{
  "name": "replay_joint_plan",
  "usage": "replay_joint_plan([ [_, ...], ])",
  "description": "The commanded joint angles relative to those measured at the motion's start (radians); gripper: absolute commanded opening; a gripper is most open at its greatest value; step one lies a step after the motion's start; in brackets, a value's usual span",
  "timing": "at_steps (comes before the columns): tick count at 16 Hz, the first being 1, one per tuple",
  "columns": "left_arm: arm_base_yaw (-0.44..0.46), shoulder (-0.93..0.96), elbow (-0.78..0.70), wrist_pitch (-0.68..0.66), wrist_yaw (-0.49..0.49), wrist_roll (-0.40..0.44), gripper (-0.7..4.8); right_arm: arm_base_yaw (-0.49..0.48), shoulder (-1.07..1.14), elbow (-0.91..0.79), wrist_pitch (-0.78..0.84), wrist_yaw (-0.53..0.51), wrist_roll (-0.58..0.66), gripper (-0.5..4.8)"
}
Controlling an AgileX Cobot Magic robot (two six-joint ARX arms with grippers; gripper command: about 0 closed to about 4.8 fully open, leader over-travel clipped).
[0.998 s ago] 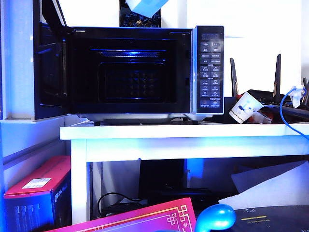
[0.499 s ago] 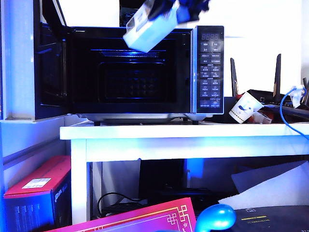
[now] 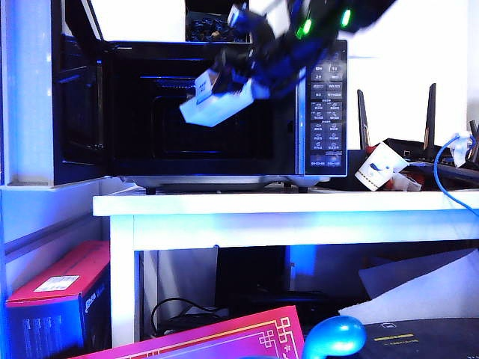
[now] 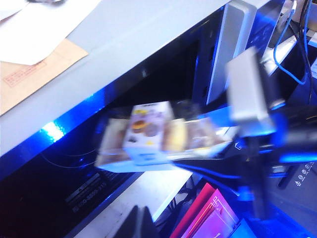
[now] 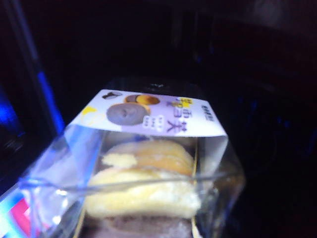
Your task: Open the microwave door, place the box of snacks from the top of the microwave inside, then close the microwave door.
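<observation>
Two end effectors to report. Left end effector (image 4: 136,223): only a dark sliver shows in the left wrist view, fingers shut together. Right end effector (image 3: 247,78) is clamped on the box of snacks (image 3: 212,101), tilted, and has dropped from above the microwave (image 3: 322,105) to mid-height of its open mouth. Microwave door (image 3: 78,105) swung wide at left. Beyond, cavity dark and clear. Means transfer is nearly there: push in, set down, release, then shut the door.

Right arm extended, gripper loaded.
Right gripper (image 3: 236,82) angles downward, jaws clamped on the box of snacks (image 3: 213,101); left gripper out of frame.
</observation>
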State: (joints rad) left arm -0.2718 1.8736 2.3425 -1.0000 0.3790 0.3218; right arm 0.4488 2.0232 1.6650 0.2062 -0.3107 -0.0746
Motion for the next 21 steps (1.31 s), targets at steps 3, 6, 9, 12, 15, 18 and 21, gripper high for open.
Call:
replay_joint_plan([
  [3, 0.000, -0.005, 0.005, 0.008, 0.003, 0.005, -0.06, 0.002, 0.105, 0.008, 0.229, 0.006, 0.003, 2.83],
  [6, 0.000, -0.005, 0.005, 0.007, 0.003, 0.005, -0.06, 0.005, 0.187, 0.008, 0.407, 0.136, 0.003, 2.83],
  [9, 0.000, -0.005, 0.005, 0.008, 0.003, 0.005, -0.06, 0.013, 0.234, 0.010, 0.457, 0.182, 0.004, 2.83],
  [12, 0.000, -0.005, 0.004, 0.008, 0.003, 0.005, -0.06, 0.028, 0.236, 0.011, 0.482, 0.191, 0.003, 2.83],
  [15, 0.000, -0.005, 0.003, 0.007, 0.003, 0.004, -0.06, 0.045, 0.306, 0.122, 0.460, 0.235, 0.003, 2.83],
  [18, 0.000, -0.005, 0.003, 0.007, 0.003, 0.004, -0.06, 0.051, 0.382, 0.270, 0.393, 0.238, 0.004, 2.83],
  [21, 0.000, -0.005, 0.003, 0.007, 0.003, 0.004, -0.06, 0.051, 0.461, 0.410, 0.344, 0.240, 0.005, 2.83],
])
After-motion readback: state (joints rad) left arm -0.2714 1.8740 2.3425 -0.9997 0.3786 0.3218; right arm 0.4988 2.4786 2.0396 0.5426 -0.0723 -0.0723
